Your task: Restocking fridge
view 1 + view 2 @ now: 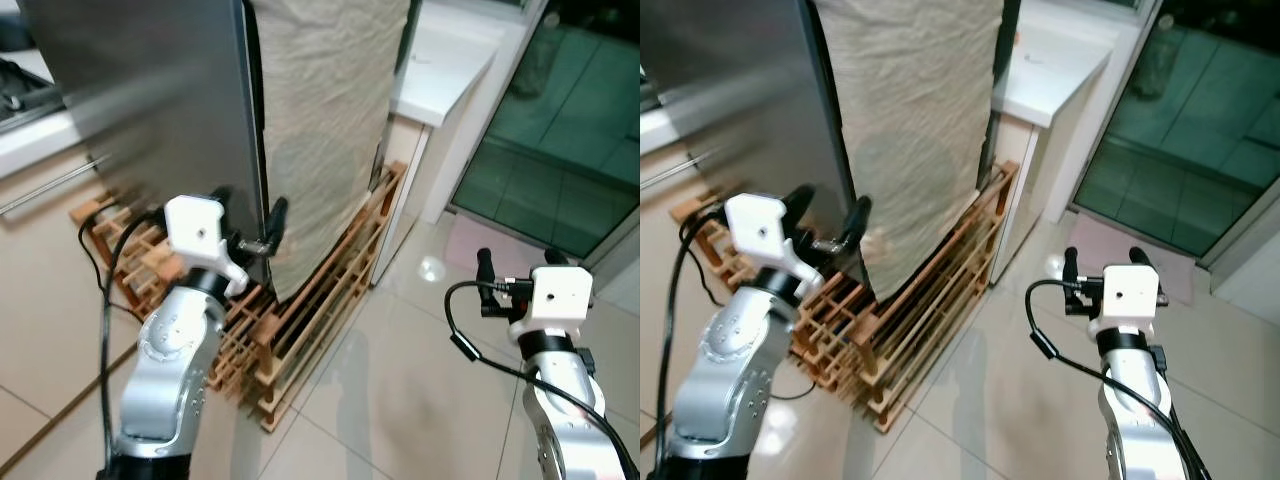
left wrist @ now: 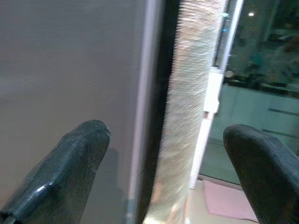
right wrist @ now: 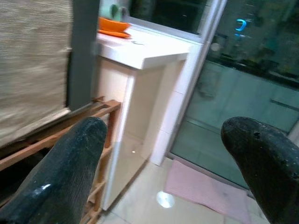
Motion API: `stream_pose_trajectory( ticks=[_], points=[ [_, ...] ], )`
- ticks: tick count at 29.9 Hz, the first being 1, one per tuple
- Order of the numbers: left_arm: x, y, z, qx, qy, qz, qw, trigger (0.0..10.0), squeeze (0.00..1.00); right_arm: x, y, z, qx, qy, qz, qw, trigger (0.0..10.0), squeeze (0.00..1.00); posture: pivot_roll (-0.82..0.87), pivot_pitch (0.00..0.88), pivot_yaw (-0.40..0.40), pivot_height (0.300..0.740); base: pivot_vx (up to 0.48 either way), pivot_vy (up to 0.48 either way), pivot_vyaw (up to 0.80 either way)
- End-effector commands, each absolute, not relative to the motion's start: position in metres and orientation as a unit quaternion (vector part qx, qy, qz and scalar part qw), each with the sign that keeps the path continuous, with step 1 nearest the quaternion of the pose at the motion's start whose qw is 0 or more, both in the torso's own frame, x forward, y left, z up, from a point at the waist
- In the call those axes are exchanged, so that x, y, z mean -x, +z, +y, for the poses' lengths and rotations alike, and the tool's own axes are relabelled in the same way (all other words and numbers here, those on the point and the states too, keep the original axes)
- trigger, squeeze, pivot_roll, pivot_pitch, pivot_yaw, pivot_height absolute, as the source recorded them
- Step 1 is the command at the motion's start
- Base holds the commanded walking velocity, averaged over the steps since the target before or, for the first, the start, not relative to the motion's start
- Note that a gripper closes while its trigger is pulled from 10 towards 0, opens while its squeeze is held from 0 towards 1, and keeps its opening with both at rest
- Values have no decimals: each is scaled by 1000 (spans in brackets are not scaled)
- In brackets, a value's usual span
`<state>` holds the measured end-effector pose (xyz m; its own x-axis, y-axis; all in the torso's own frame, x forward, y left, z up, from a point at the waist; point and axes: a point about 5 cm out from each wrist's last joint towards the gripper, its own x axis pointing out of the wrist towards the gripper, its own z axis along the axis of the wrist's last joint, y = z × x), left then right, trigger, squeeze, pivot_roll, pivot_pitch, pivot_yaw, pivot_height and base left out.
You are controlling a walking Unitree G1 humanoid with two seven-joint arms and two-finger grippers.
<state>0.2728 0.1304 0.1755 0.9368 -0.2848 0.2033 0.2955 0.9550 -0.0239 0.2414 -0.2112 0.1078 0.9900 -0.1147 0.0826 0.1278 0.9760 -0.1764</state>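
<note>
the fridge, grey and steel-faced, stands on a low wooden slatted rack on the tiled floor, its side draped with a crumpled beige cloth that hangs down to the rack. the left tool is raised at the fridge's lower front corner, its two black fingers spread apart with one finger in front of the steel face and the other toward the cloth side, the corner edge between them; nothing is clamped, and whether a finger touches the steel cannot be told. the left wrist view shows both fingers wide apart with the grey face, the dark edge gap and the cloth beyond them. the right tool hovers over the bare floor well to the right of the rack, fingers open and holding nothing. past it stand a white surface with an orange dish near its far edge, a pink mat on the floor, and a dark glass door.
</note>
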Motion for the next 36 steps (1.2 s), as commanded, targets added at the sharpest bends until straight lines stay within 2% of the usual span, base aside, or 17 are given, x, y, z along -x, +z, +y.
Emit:
stream_pose_trajectory(
  ticks=[1, 10, 17, 27, 36],
  points=[
    [-278, 173, 130, 25, -145, -86, 985, 10000, 0, -244, 109, -213, 95, -59, -40, 993, 10000, 0, 13, 0, -61, 740, 0, 0, 0],
    [-327, 197, 96, 5, -209, -85, 974, 10000, 0, -252, 108, -209, 90, -56, -44, 993, 10000, 0, -8, 0, -51, 740, 0, 0, 0],
    [-350, 201, 84, 8, -212, -66, 975, 10000, 0, -240, 102, -209, 87, -65, -35, 993, 10000, 0, -61, 0, -19, 740, 0, 0, 0],
    [-354, 208, 99, 22, -176, -76, 981, 10000, 0, -230, 97, -215, 93, -70, -22, 993, 10000, 0, -67, 0, -22, 740, 0, 0, 0],
    [-333, 196, 109, 56, -158, -57, 984, 10000, 0, -229, 93, -213, 95, -59, -12, 994, 10000, 0, -36, 0, -36, 740, 0, 0, 0]
  ],
)
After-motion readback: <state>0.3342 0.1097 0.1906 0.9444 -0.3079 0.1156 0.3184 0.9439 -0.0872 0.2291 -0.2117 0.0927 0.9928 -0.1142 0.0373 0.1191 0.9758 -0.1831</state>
